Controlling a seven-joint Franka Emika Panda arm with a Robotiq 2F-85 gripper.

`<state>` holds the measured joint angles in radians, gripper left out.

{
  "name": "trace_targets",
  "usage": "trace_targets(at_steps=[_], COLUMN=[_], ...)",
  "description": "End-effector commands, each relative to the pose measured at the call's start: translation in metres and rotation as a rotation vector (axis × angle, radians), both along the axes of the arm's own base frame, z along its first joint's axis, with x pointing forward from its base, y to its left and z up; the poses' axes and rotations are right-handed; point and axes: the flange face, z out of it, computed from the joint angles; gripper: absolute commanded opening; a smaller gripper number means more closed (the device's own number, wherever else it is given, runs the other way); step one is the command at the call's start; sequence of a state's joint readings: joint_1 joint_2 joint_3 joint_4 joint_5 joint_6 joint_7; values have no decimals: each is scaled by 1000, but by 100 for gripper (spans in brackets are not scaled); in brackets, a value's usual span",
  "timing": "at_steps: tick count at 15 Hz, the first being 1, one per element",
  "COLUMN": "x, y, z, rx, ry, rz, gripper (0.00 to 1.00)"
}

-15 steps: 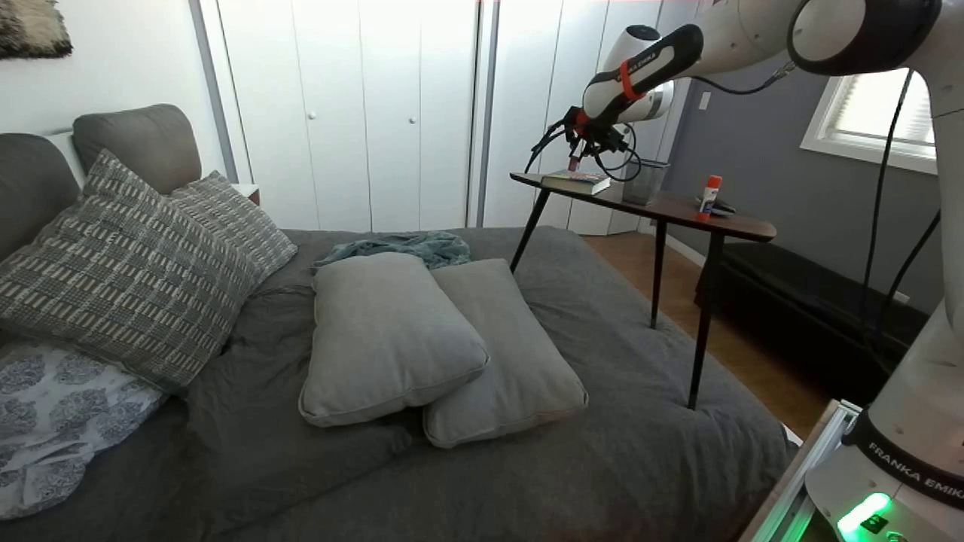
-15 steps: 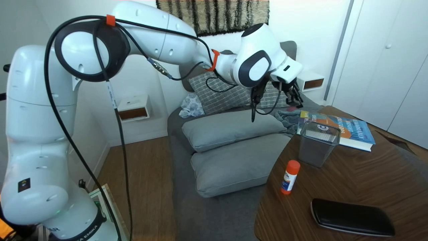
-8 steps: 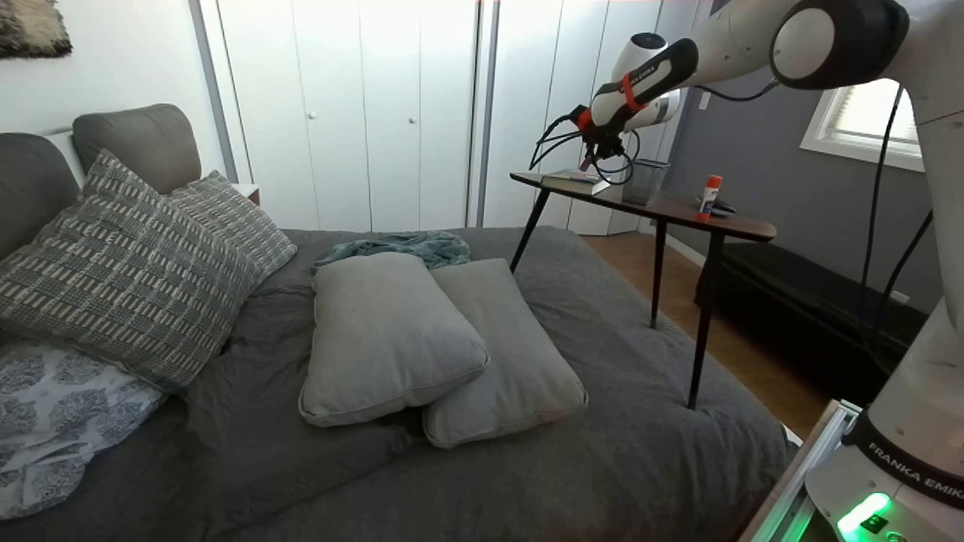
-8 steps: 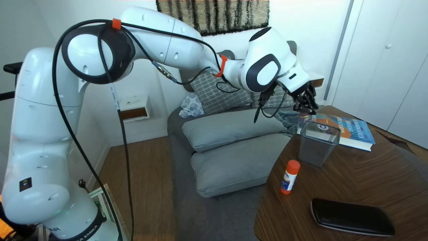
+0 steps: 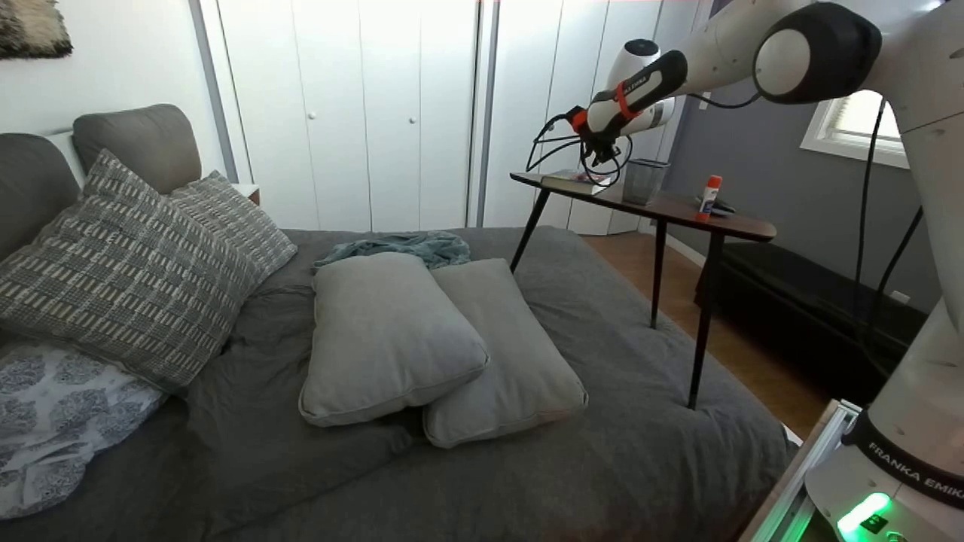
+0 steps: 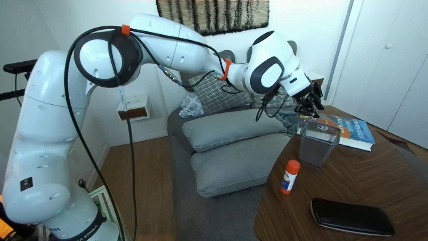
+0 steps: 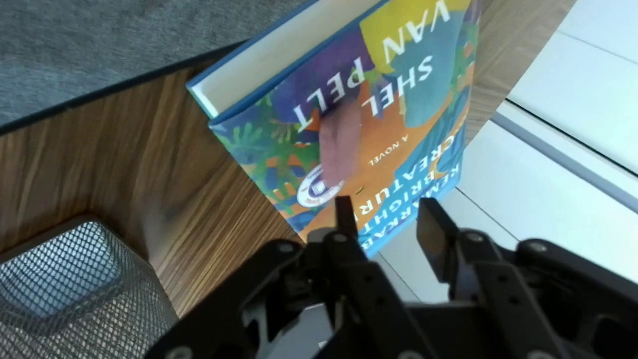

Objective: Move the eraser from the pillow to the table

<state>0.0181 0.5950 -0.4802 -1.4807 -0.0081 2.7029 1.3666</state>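
Gripper (image 7: 388,214) is in a released state, fingers (image 7: 345,214) spread with a clear gap between them, and it hangs over the book (image 7: 391,134) in both exterior views. The eraser (image 7: 340,144) is that pinkish bit showing against the book in the wrist view, out past the fingers and apart from them. It's pretty blurry there, so I can't swear whether it's lying on the book or just above it. The book itself lies out toward one end of the table (image 6: 354,180), with a dark mesh cup (image 6: 314,150) near it. Further along in an exterior view you get an upright glue stick (image 6: 289,176) with an orange cap, then a black case (image 6: 352,217) lying flat. Well away from the gripper, the flatter pillow (image 5: 516,361) is on the bed (image 5: 301,489), partly under a puffier pillow (image 5: 392,339). Beyond those there's a bunched teal throw (image 5: 444,248), and a grid-patterned cushion (image 5: 128,278) leans off to one side.
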Motion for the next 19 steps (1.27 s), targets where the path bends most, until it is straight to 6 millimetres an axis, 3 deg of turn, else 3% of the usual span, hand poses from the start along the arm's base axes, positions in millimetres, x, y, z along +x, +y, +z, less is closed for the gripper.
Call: trace_targets(at_steps=[1,4,6,12,16,17,19], x=[8,8,5,-2,-3,10,8], y=[-2,-4,14,95,154,134,155], z=[1,4,14,29,10,16,7], rx=[-1,-5,-12,-78,-85,-92,-90], ry=[-11,-6,34,91,147,126,148], rz=[-61,-65,79,437,662,573,637], gripper=[70,91,99,100,100,100,100])
